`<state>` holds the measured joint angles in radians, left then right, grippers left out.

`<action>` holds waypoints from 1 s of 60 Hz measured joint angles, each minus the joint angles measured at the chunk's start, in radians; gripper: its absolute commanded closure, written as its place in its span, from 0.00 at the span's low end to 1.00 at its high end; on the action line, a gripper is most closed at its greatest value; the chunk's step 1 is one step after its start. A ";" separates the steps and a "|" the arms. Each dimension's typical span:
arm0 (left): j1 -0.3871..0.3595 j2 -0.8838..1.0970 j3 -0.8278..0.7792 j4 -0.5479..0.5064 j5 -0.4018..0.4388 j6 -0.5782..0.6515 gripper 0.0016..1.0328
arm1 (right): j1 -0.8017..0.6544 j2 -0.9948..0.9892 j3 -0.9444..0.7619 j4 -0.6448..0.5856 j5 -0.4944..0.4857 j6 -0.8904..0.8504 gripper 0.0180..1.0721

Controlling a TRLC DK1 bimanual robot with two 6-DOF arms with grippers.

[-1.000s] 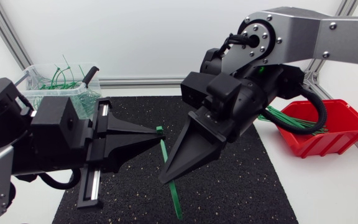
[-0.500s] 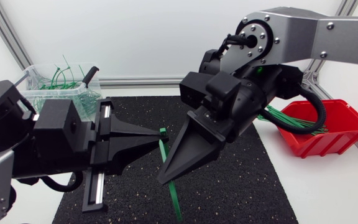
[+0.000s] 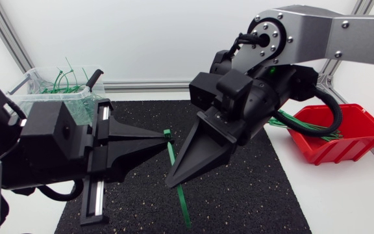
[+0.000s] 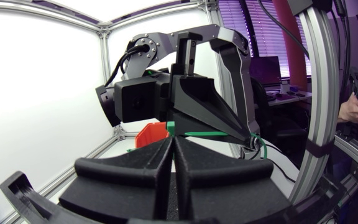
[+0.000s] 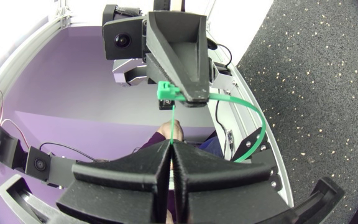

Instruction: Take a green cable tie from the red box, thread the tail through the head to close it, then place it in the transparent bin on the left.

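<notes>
Left pincer (image 3: pixel 163 138) barely moved; it and right pincer (image 3: pixel 173 183) clench cable tie (image 3: pixel 170 153) above mat (image 3: pixel 239 195).

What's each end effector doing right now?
Left end effector: closed on the cable tie, at its head end.
Right end effector: closed on the same cable tie, along its strap.

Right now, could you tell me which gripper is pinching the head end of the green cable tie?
The left gripper: its fingertips hold the square head of the cable tie, while the right gripper clamps the strap lower down.
</notes>
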<state>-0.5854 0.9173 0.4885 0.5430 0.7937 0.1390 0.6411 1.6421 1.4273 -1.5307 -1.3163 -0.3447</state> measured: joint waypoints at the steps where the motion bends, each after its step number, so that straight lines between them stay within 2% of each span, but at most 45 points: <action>1: -0.002 -0.002 0.000 0.000 -0.002 0.000 0.97 | -0.001 0.000 0.000 0.000 0.000 0.000 0.95; 60: -0.027 -0.013 -0.007 0.000 -0.026 0.000 0.97 | -0.002 -0.026 0.005 -0.008 -0.005 -0.008 0.95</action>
<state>-0.6121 0.9039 0.4812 0.5426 0.7681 0.1394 0.6395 1.6157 1.4326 -1.5387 -1.3209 -0.3527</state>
